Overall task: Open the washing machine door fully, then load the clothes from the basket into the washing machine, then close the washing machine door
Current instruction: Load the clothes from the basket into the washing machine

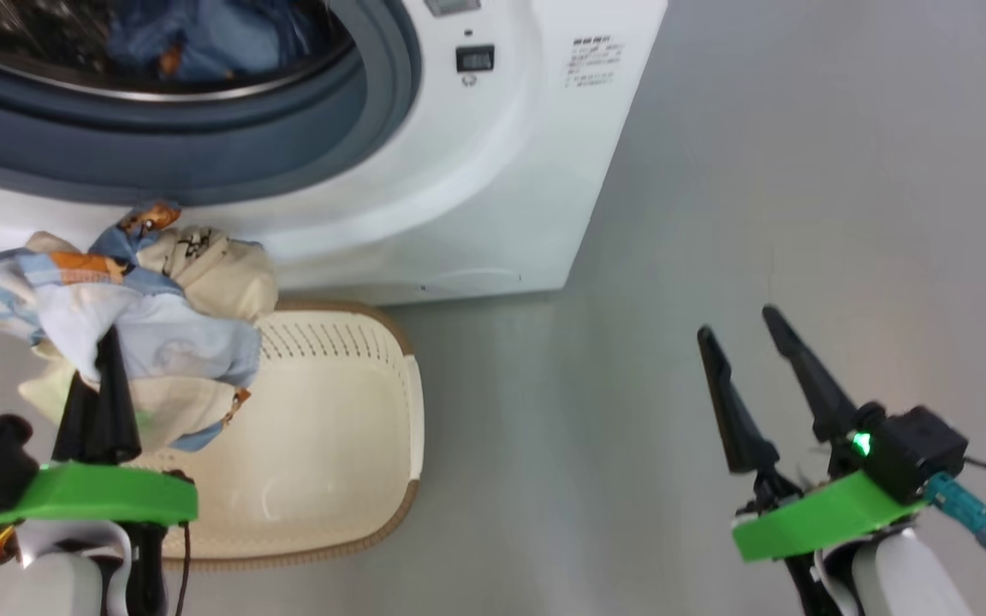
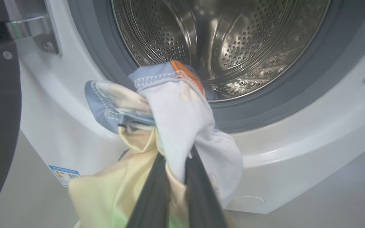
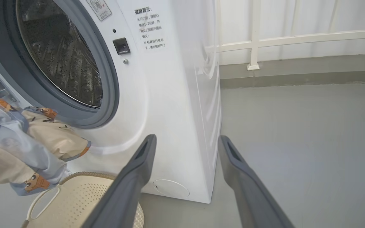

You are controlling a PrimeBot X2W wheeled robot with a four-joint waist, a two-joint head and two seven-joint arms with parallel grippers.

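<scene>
Head view: the left tool [image 1: 99, 359] is pinched shut on the bundled clothes [image 1: 159, 316], lifted over the basket [image 1: 347, 402]. The washing machine [image 1: 476, 188] stands just ahead. The right tool [image 1: 737, 321] is spread wide, holding nothing, well apart.

Left wrist view: the drum [image 2: 233, 47] opens directly beyond the bundle, up along the fingers' line.

Right wrist view: the bundle hangs beside the grey ring [image 3: 108, 95], not yet inside.

On the washing machine [image 3: 176, 110], a printed Chinese notice [image 3: 150, 28] was headed "温馨提示", its lines mentioning "1~2分钟". A sticker [image 3: 98, 9] near the opening showed a red circle sign; a blue-edged label [image 2: 64, 174] low down was too small to read.
</scene>
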